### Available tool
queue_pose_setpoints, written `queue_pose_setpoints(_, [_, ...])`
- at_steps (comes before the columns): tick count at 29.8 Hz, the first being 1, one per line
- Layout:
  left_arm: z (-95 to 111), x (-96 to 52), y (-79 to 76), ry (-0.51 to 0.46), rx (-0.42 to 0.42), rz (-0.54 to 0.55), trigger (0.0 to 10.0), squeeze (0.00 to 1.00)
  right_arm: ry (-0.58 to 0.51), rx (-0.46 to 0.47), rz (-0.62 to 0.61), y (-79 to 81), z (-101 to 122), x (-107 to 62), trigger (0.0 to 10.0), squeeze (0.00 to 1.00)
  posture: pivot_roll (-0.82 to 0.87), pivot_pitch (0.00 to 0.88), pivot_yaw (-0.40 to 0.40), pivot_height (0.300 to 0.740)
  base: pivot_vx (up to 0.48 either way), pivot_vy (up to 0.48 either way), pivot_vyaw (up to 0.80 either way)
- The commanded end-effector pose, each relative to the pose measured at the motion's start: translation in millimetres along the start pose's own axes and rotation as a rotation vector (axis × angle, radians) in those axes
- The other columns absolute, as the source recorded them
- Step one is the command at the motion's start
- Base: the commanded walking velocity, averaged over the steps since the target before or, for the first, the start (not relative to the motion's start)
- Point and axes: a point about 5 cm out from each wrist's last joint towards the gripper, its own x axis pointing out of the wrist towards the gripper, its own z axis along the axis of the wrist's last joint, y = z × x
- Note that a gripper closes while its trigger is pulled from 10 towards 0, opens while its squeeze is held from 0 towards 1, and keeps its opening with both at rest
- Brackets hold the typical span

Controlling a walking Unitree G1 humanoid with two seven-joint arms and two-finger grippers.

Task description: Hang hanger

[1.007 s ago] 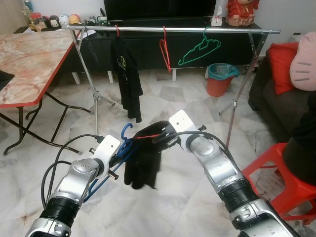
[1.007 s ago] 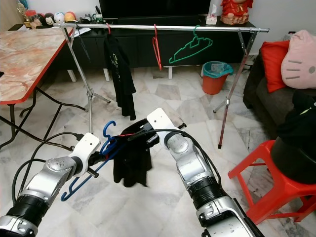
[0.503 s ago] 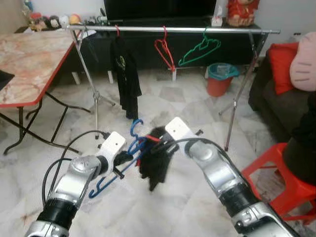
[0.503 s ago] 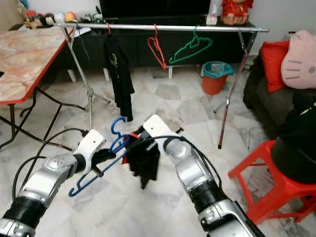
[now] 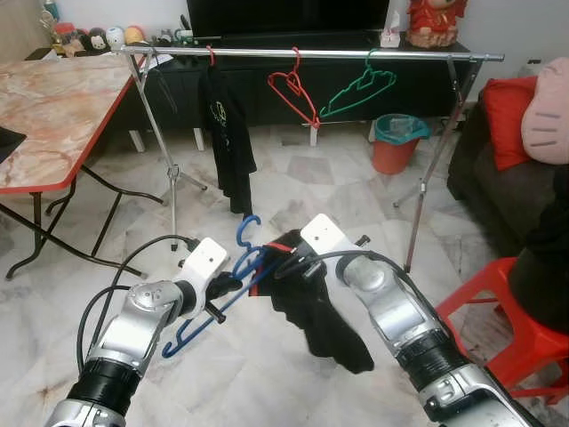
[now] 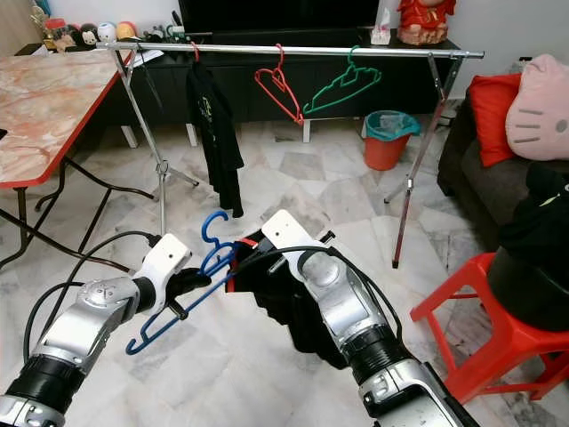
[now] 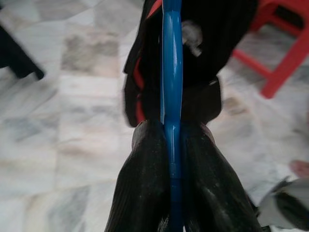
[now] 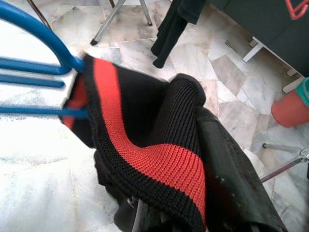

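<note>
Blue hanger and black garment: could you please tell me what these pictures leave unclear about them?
- Blue hanger: the garment covers its far end in the eye views, so how far it is threaded in is hidden.
- Black garment: bunched, so its type is unclear.
- Right hand: cloth wraps its fingers in the right wrist view.
- Left hand: its fingers clamp the hanger; the image edge cuts off the wrist.

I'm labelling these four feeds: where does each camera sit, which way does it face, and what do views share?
Left eye, head, forward-down: both silver arms, blue hanger, black garment, clothes rail.
Right eye: same scene, slightly offset.
Left wrist: along left gripper, shut on the hanger, floor beyond.
Right wrist: along right gripper, holding the garment's red-striped collar.
Shared: hanger and garment appear in all.
</note>
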Motion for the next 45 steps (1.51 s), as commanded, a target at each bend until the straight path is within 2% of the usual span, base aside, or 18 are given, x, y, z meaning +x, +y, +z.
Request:
queue_pose_setpoints(1, [6, -3.3, -2.9, -0.03, 0.021, -0.036, 10.0, 0.0, -0.05, -0.01, 0.014, 1.9, 12, -0.8, 10.0, 0.0, 0.0, 0.0, 0.001, 0.74, 0.0, 0.0, 0.0])
queue_pose_setpoints(7, [6, -8.0, -8.5, -0.029, 0.024, -0.104, 10.0, 0.0, -0.068, -0.027, 0.018, 1.6, 13, -0.6, 10.0, 0.0, 0.01, 0.0, 0.0, 0.74, 0.0, 0.0, 0.0])
queue_pose_setpoints(13, [-2, -15.7, -4.2, 0.003, 0.022, -0.101, 10.0, 0.0, -0.044, -0.028, -0.034, -8.7, 7, -0.6, 10.0, 0.0, 0.01, 0.0, -0.002, 0.74, 0.0, 0.0, 0.0])
queue_pose_setpoints(21, [-7, -24.3, -10.0, 0.028, 0.022, -0.182, 10.0, 0.0, -0.036, -0.052, -0.07, -20.0, 6, -0.6, 10.0, 0.0, 0.01, 0.0, -0.003, 0.74, 0.0, 0.0, 0.0])
queue_pose_setpoints(24, [-6, -23.2, -11.0, 0.026, 0.021, -0.194, 10.0, 0.0, -0.069, -0.064, -0.013, -14.3, 16, 0.4, 10.0, 0.0, 0.01, 0.0, -0.003, 0.74, 0.0, 0.0, 0.0])
queue_pose_setpoints(30, [-7, -21.2, -11.8, 0.033, 0.025, -0.187, 10.0, 0.0, -0.09, -0.101, 0.045, -6.0, 21, 0.1, 10.0, 0.0, 0.01, 0.0, -0.002, 0.74, 0.0, 0.0, 0.0])
queue_pose_setpoints(35, [-4, -15.5, -4.8, 0.02, 0.019, -0.106, 10.0, 0.0, -0.118, -0.077, 0.083, -1.3, 30, -3.1, 10.0, 0.0, 0.01, 0.0, -0.002, 0.74, 0.0, 0.0, 0.0])
queue_pose_setpoints(39, [-3, -12.0, -8.4, 0.009, 0.014, -0.132, 10.0, 0.0, -0.169, -0.067, 0.179, 10.5, 37, -8.3, 10.0, 0.0, 0.01, 0.0, 0.0, 0.74, 0.0, 0.0, 0.0])
queue_pose_setpoints(45, [1, -8.6, 2.4, -0.012, 0.0, -0.028, 10.0, 0.0, -0.208, -0.077, 0.276, 19.8, 44, -18.7, 10.0, 0.0, 0.0, 0.0, 0.003, 0.74, 0.0, 0.0, 0.0])
